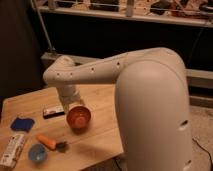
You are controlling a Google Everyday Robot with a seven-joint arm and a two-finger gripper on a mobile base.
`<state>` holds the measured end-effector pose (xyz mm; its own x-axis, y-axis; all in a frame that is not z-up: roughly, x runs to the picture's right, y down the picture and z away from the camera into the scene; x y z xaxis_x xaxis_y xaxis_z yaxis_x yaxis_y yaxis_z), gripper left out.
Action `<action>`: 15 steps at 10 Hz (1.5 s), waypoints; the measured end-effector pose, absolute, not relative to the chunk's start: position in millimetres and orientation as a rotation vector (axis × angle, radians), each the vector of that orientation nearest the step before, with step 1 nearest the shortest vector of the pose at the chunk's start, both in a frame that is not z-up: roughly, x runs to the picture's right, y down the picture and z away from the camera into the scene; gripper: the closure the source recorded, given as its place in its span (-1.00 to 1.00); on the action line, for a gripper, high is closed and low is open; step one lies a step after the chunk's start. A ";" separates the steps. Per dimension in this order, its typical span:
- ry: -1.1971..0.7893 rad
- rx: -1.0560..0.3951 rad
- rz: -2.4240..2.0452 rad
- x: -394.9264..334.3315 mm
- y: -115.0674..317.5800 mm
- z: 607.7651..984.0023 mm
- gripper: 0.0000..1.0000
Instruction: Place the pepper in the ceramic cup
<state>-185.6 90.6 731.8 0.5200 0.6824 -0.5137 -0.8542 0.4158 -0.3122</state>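
Tool [73, 103] of mine hangs just behind the orange-red bowl [78, 117], jaws spread, holding nothing. The pepper [47, 141] lies on the desk [102, 135], just beside the blue ceramic cup [37, 153]. I'd best clear the bowl, come down across the pepper's middle, close gently, and lift only enough to pass the cup's rim.

Hovering the gripper [73, 104] over the wooden table [100, 135], right at the back rim of the orange-red bowl [79, 118]. Showing the pepper [47, 141] lying flat near the front edge, just beside the ceramic cup [37, 153]. Also showing a blue cloth [22, 123], a dark packet [53, 111] and a white box [12, 149] resting further left.
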 end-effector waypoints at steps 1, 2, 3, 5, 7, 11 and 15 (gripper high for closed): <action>0.280 -0.601 0.876 -206.2 95.0 725.1 -0.30; 0.235 -0.616 0.789 -223.9 98.9 715.6 -0.30; 0.197 -0.628 0.716 -238.6 103.2 706.3 -0.30; 0.107 -0.649 0.557 -269.3 114.3 684.6 -0.30; 0.057 -0.654 0.449 -290.3 125.9 672.1 -0.30; 0.059 -0.649 0.445 -289.1 125.0 672.7 -0.30; 0.050 -0.664 0.394 -300.3 138.1 669.3 -0.30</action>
